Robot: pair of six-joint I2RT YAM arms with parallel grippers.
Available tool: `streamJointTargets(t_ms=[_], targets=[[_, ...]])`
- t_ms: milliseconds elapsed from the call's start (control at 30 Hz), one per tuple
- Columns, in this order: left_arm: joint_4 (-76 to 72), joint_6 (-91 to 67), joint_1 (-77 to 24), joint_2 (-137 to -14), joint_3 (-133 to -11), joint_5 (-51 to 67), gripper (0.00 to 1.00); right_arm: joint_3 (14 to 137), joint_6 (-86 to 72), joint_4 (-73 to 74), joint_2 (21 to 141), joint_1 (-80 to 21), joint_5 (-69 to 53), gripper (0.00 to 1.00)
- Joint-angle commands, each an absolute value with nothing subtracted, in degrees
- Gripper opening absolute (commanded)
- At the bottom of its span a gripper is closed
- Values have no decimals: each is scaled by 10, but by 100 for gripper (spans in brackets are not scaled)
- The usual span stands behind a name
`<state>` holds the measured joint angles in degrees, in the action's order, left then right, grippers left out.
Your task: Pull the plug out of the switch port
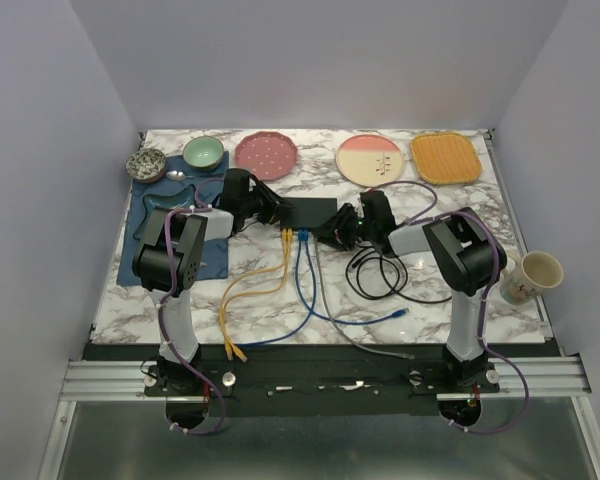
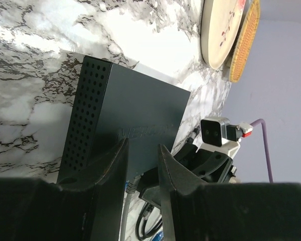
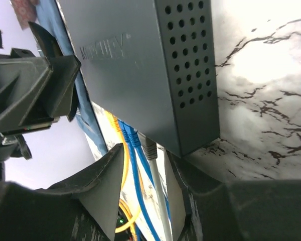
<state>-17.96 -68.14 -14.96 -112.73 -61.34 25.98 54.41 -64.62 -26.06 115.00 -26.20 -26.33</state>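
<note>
From above, the switch lies flat near the middle of the marble table. Its socket row is on the near edge, where yellow cables, blue cables and one grey cable run out toward the near side, and a loose black cable loops to their right. The left gripper sits at the switch's left end and the right gripper at its near right corner. In the left wrist view the fingers stand apart, with the switch's top face running up between them and its perforated end wall to one side. Whether they pinch the box or only rest against it I cannot tell. In the right wrist view the jaws are apart and straddle the grey plug, the rightmost in the row, with the blue plugs just beside it; nothing is squeezed yet. The step in hand looks like seating the grip on that plug. To do it well, the right fingers should close on the plug body right at the socket, not on the cable behind it, and clear of the neighbouring blue plug. They should press any latch tab, then draw straight toward the near side along the socket axis while the left gripper braces the light box against sliding.
</note>
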Motion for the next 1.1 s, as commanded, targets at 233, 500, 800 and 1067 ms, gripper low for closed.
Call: streamJointTargets(t_ms=[233,500,800,1067], targets=[[-191,-678,-149,-1134,-604,271,38,516,-725,-343,1188,-263,-229,43],[-193,-679,-149,-1135,-601,271,38,489,-777,-416,1204,-258,-225,36],[-197,-680,-149,-1134,-598,272,38,485,-822,-453,1216,-257,-214,39],[-198,-679,-150,-1134,-594,272,38,484,-827,-450,1216,-256,-205,29]])
